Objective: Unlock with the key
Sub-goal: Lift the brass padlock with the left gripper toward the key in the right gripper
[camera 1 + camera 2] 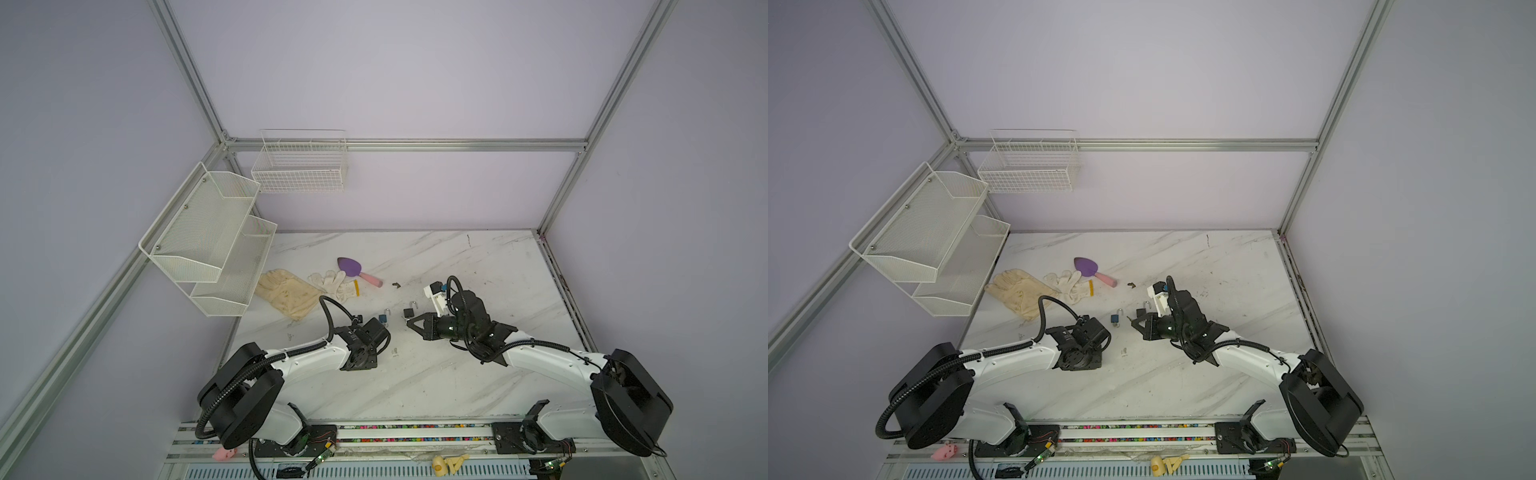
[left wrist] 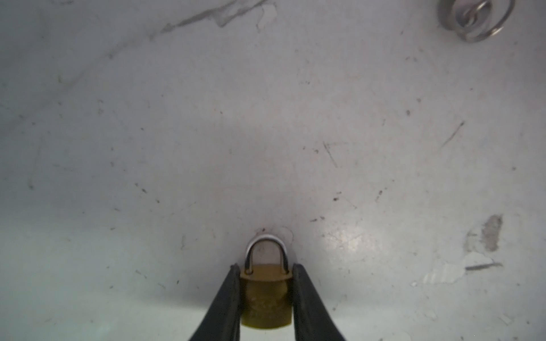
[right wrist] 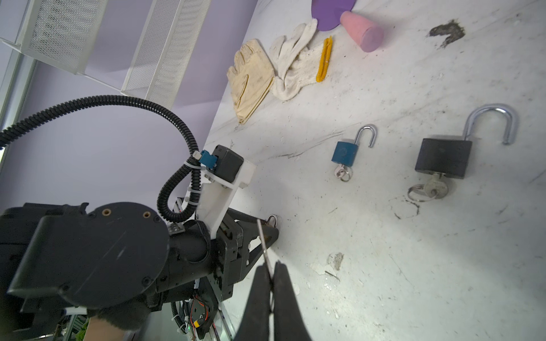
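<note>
In both top views, two robot arms low over a white marbled table, wrists turned toward each other near its middle. On the left, the left arm bent down over its own fingertips, hiding them from above. Opposite, the right gripper pointing leftward, pinched to a narrow tip, just beside a black padlock with its shackle swung open. Between the two wrists, a blue padlock, also open. Farther back, two work gloves and a purple trowel with a pink handle; on the walls, a mesh shelf and a wire basket.

In the left wrist view, the left gripper clamped on a small brass padlock, black fingers pressed against both sides of its body, shackle closed and turned toward the back of the table. Well apart, at the frame's corner, a key ring.

In the right wrist view, the right gripper squeezed tight on the key, thin blade edge-on, jutting past the fingertips toward the left gripper and the brass padlock; whether touching the lock, impossible to tell. Beyond, blue and black padlocks flat on the table, each with a key of its own in the keyhole.
</note>
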You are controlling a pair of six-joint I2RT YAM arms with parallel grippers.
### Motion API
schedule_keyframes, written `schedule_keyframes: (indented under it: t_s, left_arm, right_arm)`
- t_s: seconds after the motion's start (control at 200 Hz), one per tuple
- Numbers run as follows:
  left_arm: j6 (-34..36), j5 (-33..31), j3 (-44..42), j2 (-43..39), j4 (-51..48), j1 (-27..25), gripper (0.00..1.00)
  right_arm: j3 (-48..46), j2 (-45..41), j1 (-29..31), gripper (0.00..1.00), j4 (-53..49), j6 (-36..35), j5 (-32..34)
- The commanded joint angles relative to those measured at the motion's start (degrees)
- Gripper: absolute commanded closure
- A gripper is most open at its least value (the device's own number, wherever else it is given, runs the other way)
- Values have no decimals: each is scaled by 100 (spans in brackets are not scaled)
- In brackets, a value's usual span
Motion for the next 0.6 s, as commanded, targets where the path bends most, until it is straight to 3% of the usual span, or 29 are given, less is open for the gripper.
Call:
schedule_keyframes:
  t_s: [0.0, 0.28, 0.51, 0.595]
  left_arm:
    - [-142, 241, 4, 204, -81, -30, 74]
    - [-477, 132, 44, -254, -96, -46, 85]
    - [-1385, -96, 118, -1162, 405, -50, 100]
    - [-1697, -64, 148, -1405, 801, -44, 100]
  right_arm:
    - [-112, -124, -1, 100, 168, 4, 12]
    - [108, -203, -1, 100, -264, -154, 306]
    - [334, -499, 8, 100, -1007, -452, 839]
    - [454, -577, 55, 100, -1305, -519, 1097]
